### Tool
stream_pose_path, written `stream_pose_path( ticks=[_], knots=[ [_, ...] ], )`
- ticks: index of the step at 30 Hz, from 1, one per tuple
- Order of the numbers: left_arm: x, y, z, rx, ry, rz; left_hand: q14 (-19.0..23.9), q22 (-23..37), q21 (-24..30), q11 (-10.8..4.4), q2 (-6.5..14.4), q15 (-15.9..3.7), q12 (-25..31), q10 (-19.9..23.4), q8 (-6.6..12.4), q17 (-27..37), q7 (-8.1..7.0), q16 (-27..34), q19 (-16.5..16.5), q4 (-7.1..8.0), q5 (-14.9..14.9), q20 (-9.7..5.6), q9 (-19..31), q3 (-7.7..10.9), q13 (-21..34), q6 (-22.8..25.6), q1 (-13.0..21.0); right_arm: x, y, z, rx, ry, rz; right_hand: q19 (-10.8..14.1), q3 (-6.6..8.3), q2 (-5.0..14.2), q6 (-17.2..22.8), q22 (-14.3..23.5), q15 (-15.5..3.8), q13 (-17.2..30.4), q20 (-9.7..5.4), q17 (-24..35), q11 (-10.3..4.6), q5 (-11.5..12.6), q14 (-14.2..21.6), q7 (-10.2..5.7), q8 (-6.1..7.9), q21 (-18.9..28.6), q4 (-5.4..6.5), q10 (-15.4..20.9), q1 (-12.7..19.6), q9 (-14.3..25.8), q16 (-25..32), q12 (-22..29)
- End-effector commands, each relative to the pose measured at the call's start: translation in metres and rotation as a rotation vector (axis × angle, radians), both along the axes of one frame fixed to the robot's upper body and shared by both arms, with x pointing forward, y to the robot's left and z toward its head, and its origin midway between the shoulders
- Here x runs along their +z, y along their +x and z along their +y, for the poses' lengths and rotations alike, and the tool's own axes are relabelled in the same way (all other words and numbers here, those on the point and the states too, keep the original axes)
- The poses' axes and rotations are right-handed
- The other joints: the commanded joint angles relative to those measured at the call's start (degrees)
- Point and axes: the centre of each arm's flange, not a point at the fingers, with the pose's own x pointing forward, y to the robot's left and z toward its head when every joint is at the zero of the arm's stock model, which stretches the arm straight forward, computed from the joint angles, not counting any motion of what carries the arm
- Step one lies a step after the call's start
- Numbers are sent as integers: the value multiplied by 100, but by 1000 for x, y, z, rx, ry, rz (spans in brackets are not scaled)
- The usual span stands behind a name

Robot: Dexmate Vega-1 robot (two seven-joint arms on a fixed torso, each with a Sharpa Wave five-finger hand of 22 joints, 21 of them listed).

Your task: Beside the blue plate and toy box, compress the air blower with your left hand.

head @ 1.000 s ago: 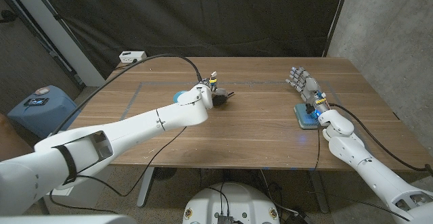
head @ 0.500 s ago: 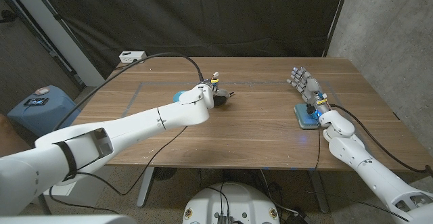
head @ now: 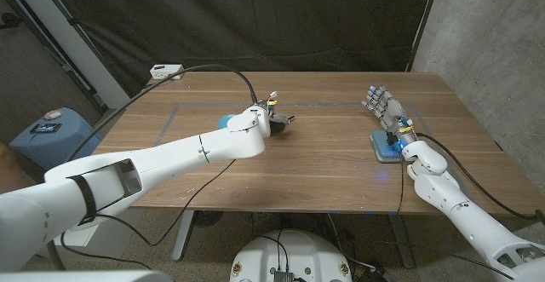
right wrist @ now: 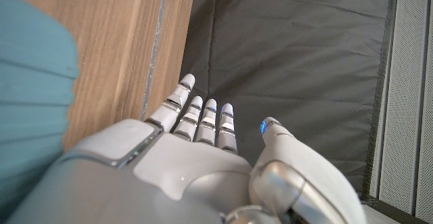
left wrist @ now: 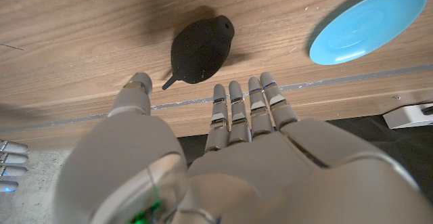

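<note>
The black air blower (left wrist: 199,50) lies unsqueezed on the worktop (head: 324,158) near the blue plate (left wrist: 369,24), and our left hand (left wrist: 223,136) hovers over it, fingers apart and empty, nothing blocking, while our right hand (head: 383,107) stands open and empty far off.

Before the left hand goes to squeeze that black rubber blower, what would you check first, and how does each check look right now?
1. Left hand holds nothing, fingers apart: ok.
2. Air blower lies in front of the fingers, not yet touched: ok.
3. Blue plate lies apart from the blower, out of the hand's path: ok.
4. Toy box clear of the left hand: ok, it sits by the right hand in the head view.
5. Right hand is far off at the table's other side, holding nothing: ok.
</note>
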Motion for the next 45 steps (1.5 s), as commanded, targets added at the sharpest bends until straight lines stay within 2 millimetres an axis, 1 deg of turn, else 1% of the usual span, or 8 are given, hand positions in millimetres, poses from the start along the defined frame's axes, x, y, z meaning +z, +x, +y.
stream_pose_path(
  ticks=[1,14,25,36,40,42,45],
  knots=[
    [-3,-7,-5,23,39,-23,23,22,-10,19,22,-24,1,18,6,21,17,-23,14,-4,31,12,17,-28,42,-17,81,-6,-2,-5,6,18,2,48,19,-30,10,34,-135,17,-70,9,30,-9,47,6,3,-17,-31,39,-42,22,39,28],
    [-3,-11,-7,41,67,-42,53,25,-32,17,46,-23,23,19,6,10,16,-55,29,3,105,12,47,17,87,-2,114,-12,-2,-8,9,41,-5,59,27,-27,9,35,-139,17,-60,7,12,-9,47,6,3,-41,-34,40,-53,22,39,29],
    [-6,-15,-5,60,76,-57,53,29,-55,18,51,-29,10,-36,-18,6,14,-75,38,8,196,12,66,65,119,-53,135,-21,-2,-10,12,61,7,67,29,-29,9,36,-131,17,-59,8,13,-10,51,9,3,-61,-38,43,-65,22,44,30],
    [-4,-20,-1,60,84,-76,51,31,-70,19,48,-27,-10,-71,-26,8,14,-78,46,12,238,13,73,78,133,-94,136,-22,-4,-11,9,64,7,77,34,-30,6,37,-132,17,-59,6,10,-11,54,7,2,-82,-44,31,-72,22,46,25],
    [-5,-21,0,66,76,-74,44,32,-75,19,52,-14,-13,-74,-24,10,15,-79,48,12,243,13,77,79,137,-95,140,-15,-7,-13,16,65,-11,79,35,-30,6,37,-131,17,-58,7,19,-11,52,9,2,-88,-46,38,-75,22,46,28],
    [-5,-21,1,60,81,-77,49,32,-77,19,63,-18,-14,-74,-23,13,15,-75,48,16,245,13,77,81,139,-96,140,-5,-11,-14,6,45,-33,79,36,-31,7,37,-127,17,-56,6,40,-11,49,12,2,-93,-47,40,-77,22,44,29],
    [-7,-20,2,60,78,-71,51,32,-82,19,60,-21,-18,-80,-24,13,15,-76,47,18,255,13,78,83,142,-100,135,13,-18,-16,-15,-4,-70,83,36,-32,8,37,-120,17,-51,6,18,-11,43,13,3,-98,-51,22,-77,22,43,22]
  ],
)
